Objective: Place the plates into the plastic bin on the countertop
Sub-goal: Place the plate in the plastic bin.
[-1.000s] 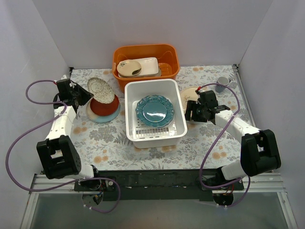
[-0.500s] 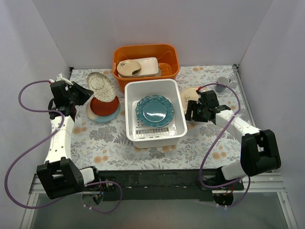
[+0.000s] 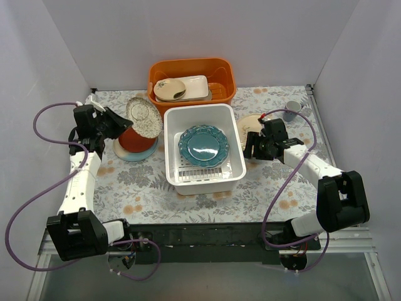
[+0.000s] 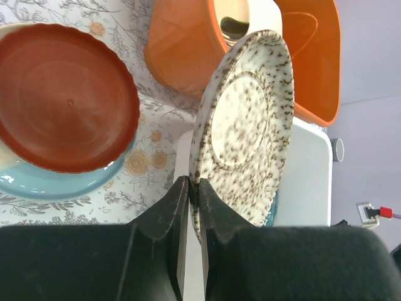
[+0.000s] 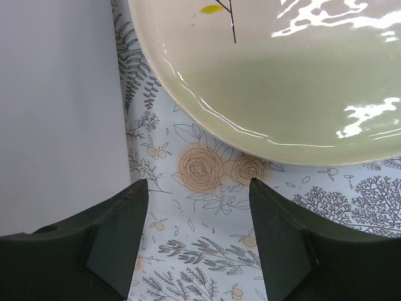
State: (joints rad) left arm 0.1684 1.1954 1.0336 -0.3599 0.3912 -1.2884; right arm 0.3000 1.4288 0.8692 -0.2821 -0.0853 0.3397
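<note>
While pinched on rim of speckled plate (image 4: 244,125), left gripper (image 4: 193,182) aloft; right gripper (image 5: 198,188) wide, apparently empty.

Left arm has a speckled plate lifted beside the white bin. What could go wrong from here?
The left pincer pinches the speckled plate only at its rim, on edge: it may slip or swing. Lowered, it could knock the wall of the white bin or land hard on the teal plate.
</note>
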